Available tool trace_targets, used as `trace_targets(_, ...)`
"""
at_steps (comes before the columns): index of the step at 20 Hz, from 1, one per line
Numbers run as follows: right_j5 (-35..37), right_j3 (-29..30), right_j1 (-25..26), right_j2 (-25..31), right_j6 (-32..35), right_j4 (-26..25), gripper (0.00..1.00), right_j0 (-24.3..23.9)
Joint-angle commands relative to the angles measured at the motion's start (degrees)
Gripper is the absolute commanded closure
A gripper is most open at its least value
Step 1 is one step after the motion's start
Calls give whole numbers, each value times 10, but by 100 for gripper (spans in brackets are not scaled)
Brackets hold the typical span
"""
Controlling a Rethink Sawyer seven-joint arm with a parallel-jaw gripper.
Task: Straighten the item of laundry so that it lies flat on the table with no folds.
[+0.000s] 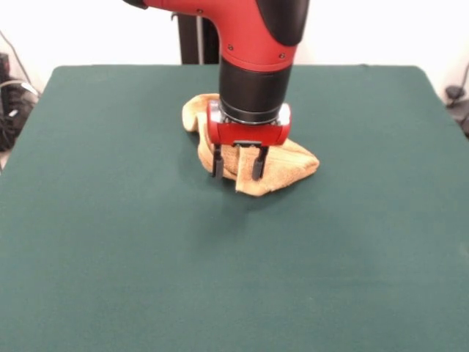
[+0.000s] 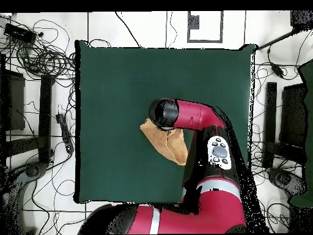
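One crumpled towel (image 1: 282, 170) under gripper (image 1: 238, 169)

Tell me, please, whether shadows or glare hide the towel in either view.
Front view: even light, only a faint shadow on the table below the open gripper; the towel reads clearly. Overhead view: no glare, but the arm covers part of the towel.

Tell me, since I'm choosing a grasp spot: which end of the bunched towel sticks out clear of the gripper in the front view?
The towel's picture-right end, a folded point unobstructed on the table; the other end sits behind the open gripper.
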Motion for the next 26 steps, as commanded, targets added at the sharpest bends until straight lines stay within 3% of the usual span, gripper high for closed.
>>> trace_targets(1, -32, 63, 24, 31, 107, 6, 0, 23)
trace_targets(16, -96, 54, 74, 34, 113, -1, 0, 20)
trace_targets(26, -99, 54, 77, 34, 109, 7, 0, 21)
